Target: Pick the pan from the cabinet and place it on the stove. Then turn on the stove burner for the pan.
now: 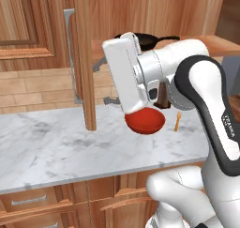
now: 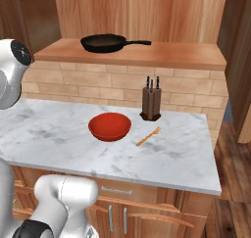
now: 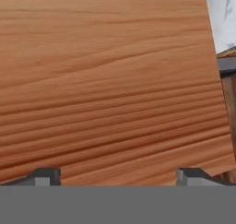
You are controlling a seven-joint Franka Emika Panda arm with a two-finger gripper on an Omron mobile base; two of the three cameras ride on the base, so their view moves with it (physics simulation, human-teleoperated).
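Arm raised at the open cabinet, claw spread wide and empty.

I see the arm rise from the base, elbow bent high, forearm reaching left and the white hand level with the cabinet (image 1: 84, 58) shelf, just beside the edge of its swung-open door. In the hand view the claw (image 3: 118, 176) faces flat wood grain close up, its two tips (image 3: 44, 176) far apart with nothing between them. The pan (image 2: 104, 42) sits upright on the open shelf, handle pointing right. On the counter (image 2: 59, 134) below: red bowl (image 2: 110, 126), knife block (image 2: 151, 104), small orange fork (image 2: 148, 136) beside the bowl.
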